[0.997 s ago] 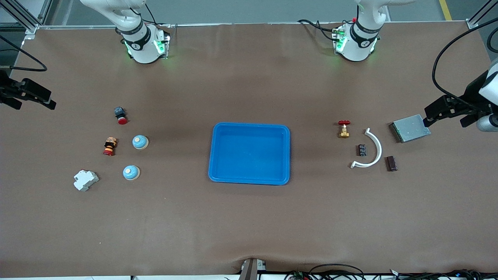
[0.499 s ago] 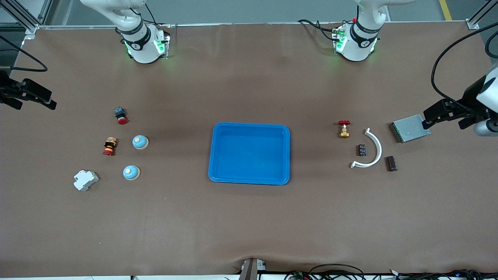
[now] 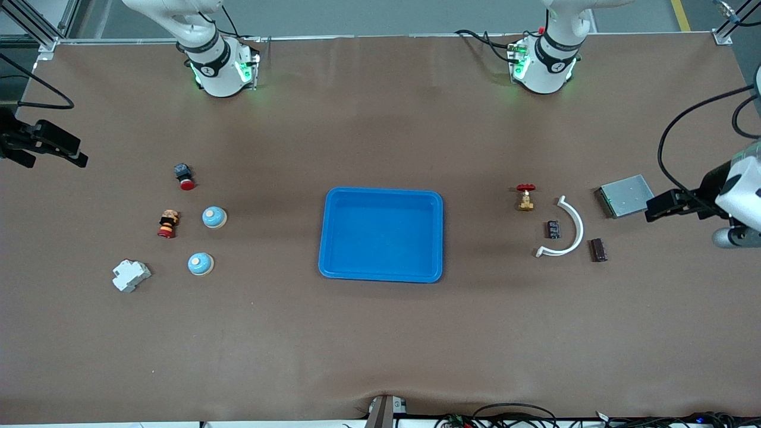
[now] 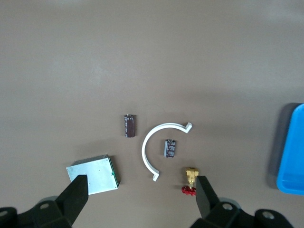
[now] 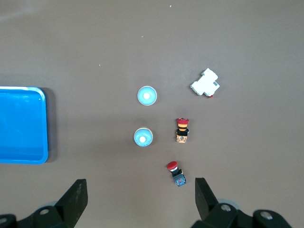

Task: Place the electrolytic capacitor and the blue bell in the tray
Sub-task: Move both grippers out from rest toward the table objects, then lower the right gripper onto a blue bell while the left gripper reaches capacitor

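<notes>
The bright blue tray (image 3: 333,238) lies empty at the table's middle; its rim also shows in the right wrist view (image 5: 43,124). Two blue bells (image 3: 214,217) (image 3: 200,263) stand toward the right arm's end, seen again as the bells (image 5: 143,137) (image 5: 147,96). A small dark electrolytic capacitor (image 3: 553,229) (image 4: 170,147) lies inside a white plastic arc (image 3: 574,229). My left gripper (image 3: 657,207) (image 4: 141,185) hangs open and empty over the table beside the grey plate. My right gripper (image 3: 74,156) (image 5: 140,186) waits open and empty over its own end of the table.
A brown cylinder (image 3: 598,249), a grey metal plate (image 3: 625,195) and a brass valve with a red handle (image 3: 525,197) lie toward the left arm's end. Two red push buttons (image 3: 184,176) (image 3: 167,224) and a white breaker (image 3: 131,275) lie near the bells.
My left gripper has swung from over the grey plate's edge to over the table beside it. The right arm and all objects have stayed put.
</notes>
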